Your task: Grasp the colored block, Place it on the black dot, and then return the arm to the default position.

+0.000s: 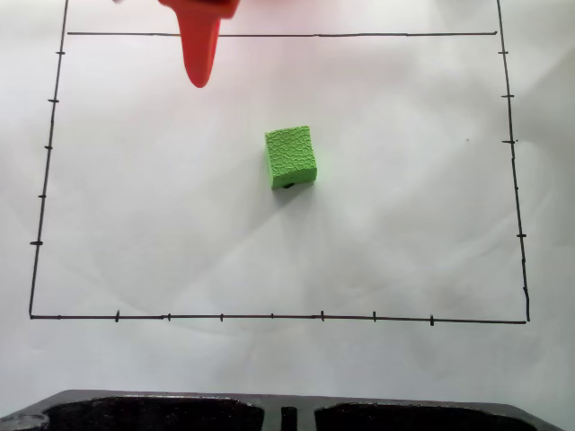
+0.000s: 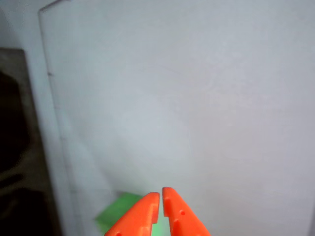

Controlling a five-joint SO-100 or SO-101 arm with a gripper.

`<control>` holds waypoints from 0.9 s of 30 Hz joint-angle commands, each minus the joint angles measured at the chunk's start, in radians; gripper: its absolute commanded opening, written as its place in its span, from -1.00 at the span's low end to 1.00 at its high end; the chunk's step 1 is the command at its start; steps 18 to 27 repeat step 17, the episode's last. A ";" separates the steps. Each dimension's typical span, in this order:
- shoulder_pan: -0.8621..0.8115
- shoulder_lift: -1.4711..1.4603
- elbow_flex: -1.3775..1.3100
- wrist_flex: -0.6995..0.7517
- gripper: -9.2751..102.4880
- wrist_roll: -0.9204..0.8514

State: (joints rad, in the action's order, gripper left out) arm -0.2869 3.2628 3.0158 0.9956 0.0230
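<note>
The green cube [image 1: 290,155] rests on the white paper near the middle of the drawn rectangle in the fixed view. A tiny dark sliver of the black dot [image 1: 287,186] peeks out at the cube's lower edge; the rest is hidden under it. My orange gripper [image 1: 199,79] hangs at the top edge, up and left of the cube and well apart from it. In the wrist view the two orange fingertips [image 2: 161,195] are pressed together with nothing between them, and the cube [image 2: 115,215] shows blurred behind them at the lower left.
A thin black border with tick marks [image 1: 269,317] frames the white paper. A dark moulded base [image 1: 144,415] runs along the bottom edge of the fixed view and shows as a dark shape [image 2: 15,147] at the left of the wrist view.
</note>
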 commanded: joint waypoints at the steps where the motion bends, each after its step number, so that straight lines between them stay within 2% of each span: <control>1: 0.009 0.005 0.002 -0.020 -0.83 0.009; 27: 0.031 0.006 0.003 -0.026 -0.83 -0.012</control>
